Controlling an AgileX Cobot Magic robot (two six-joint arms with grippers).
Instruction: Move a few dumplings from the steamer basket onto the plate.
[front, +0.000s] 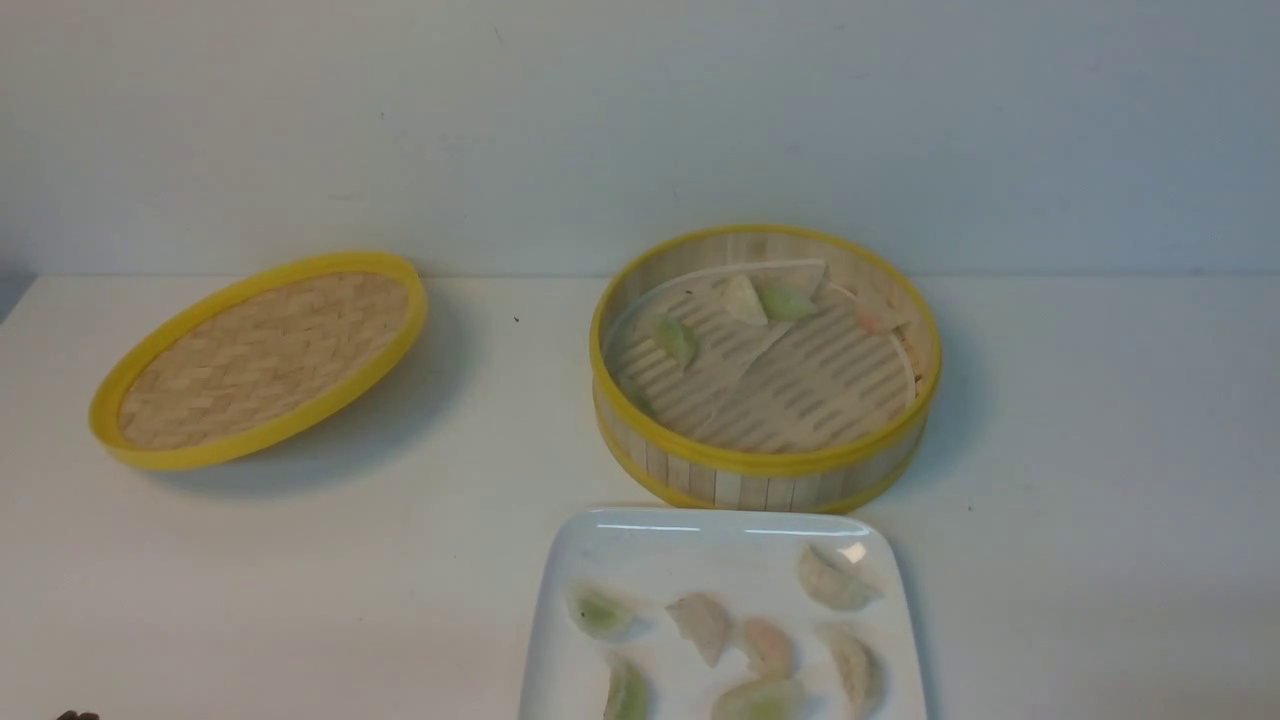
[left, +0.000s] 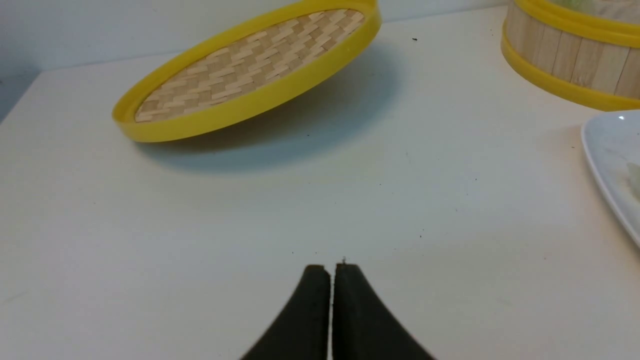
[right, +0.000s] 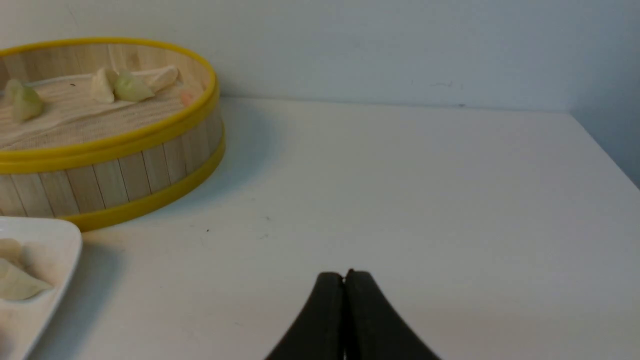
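Observation:
The steamer basket (front: 765, 462) stands at the table's middle back and holds several dumplings, among them a green one (front: 675, 338) and a whitish one (front: 743, 298). It also shows in the right wrist view (right: 125, 170) and the left wrist view (left: 565, 55). The white plate (front: 600, 545) lies just in front of it with several dumplings, such as a green one (front: 602, 613) and a pink one (front: 766, 646). My left gripper (left: 331, 270) is shut and empty over bare table, left of the plate (left: 607, 165). My right gripper (right: 344, 276) is shut and empty, right of the plate (right: 60, 245).
The flat woven yellow-rimmed lid (front: 262, 357) lies tilted at the back left; it also shows in the left wrist view (left: 250, 70). A pale wall runs behind the table. The table's right edge (right: 607, 150) shows in the right wrist view.

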